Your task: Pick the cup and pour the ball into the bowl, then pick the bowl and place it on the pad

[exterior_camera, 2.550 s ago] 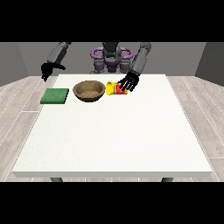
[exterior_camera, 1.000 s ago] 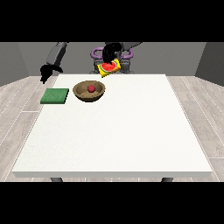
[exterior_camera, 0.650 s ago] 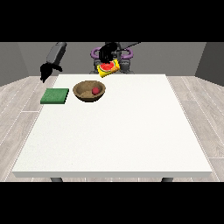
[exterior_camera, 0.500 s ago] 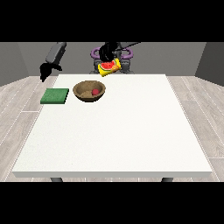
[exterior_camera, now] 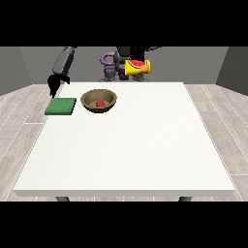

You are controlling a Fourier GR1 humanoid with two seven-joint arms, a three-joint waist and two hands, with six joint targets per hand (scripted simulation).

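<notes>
No readable text, labels, numbers (any surface).

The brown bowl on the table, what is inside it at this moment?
Inside the bowl lies a red ball, resting near the bottom. Nothing else shows in it. The bowl's near wall hides the lowest part of its inside.

Landmark: bowl (exterior_camera: 99, 101). Pad (exterior_camera: 61, 106) lies just beside it toward view's left, narrow gap between. Hand (exterior_camera: 54, 83) hangs above pad's far edge. Table (exterior_camera: 131, 155) nearer the camera and rightward of bowl: open.
</notes>
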